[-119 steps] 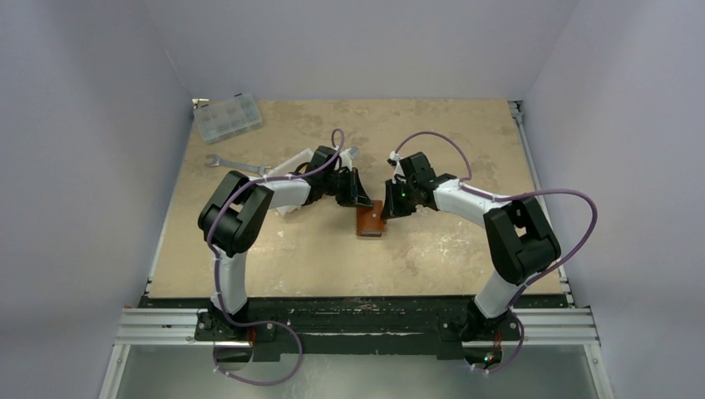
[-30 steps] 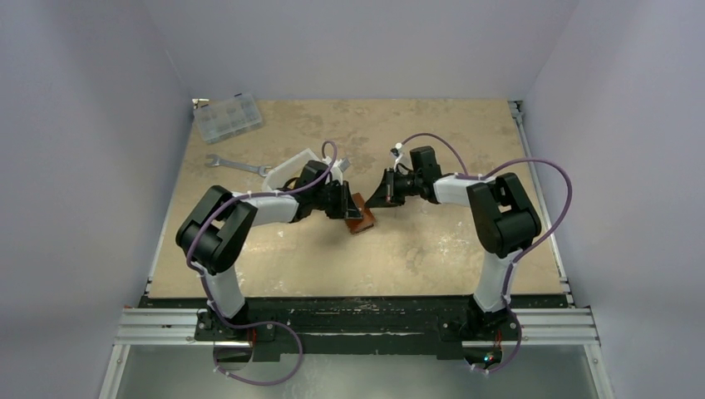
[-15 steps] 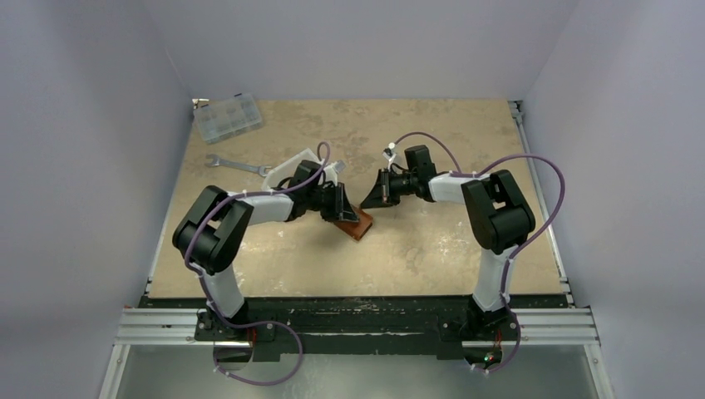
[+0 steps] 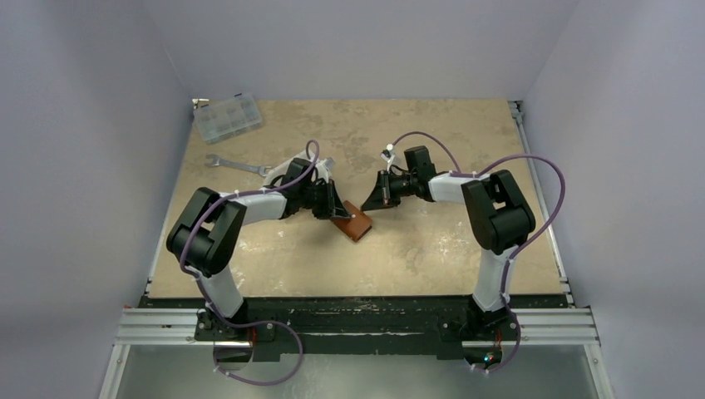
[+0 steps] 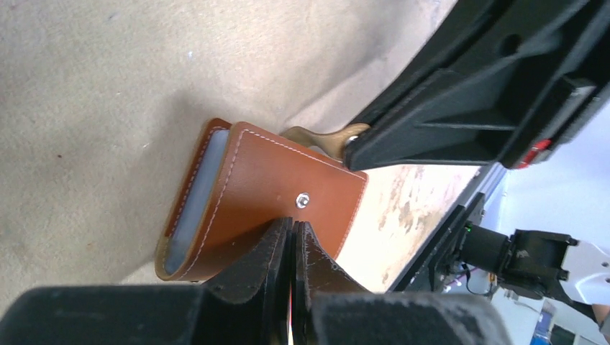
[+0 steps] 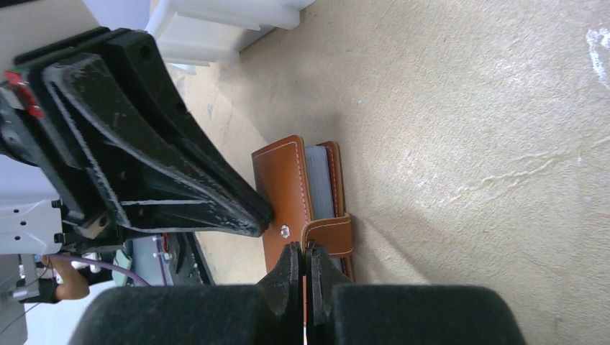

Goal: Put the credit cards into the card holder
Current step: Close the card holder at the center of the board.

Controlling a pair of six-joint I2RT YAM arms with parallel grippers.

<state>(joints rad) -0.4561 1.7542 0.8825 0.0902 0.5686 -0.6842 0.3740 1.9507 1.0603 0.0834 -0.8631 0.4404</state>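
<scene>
Now: the card holder (image 4: 354,224) is lying folded at the middle of the tabletop (image 4: 416,249), between the two claws, brown cover facing up.

The left claw (image 5: 290,228) is sitting clenched, fingers nearly together with a slight gap. Its tips are resting on the cover just beside the round stud (image 5: 304,199).

The right claw (image 6: 303,253) is likewise clenched and is meeting the holder from the opposite side, tips touching the small strap (image 6: 329,233). Whether the strap is actually being pinched between them, I cannot tell.

The strap is curling over the holder's edge next to the stud, which is sitting exposed.

A pale grey-blue layer (image 5: 205,188) is showing in the gap between the two covers; what it is, I cannot tell.

At the far left, a wrench (image 4: 237,165) and a clear compartment box (image 4: 227,117) are lying well apart from the holder. A white tray (image 6: 223,29) is sitting just beyond the left claw.
</scene>
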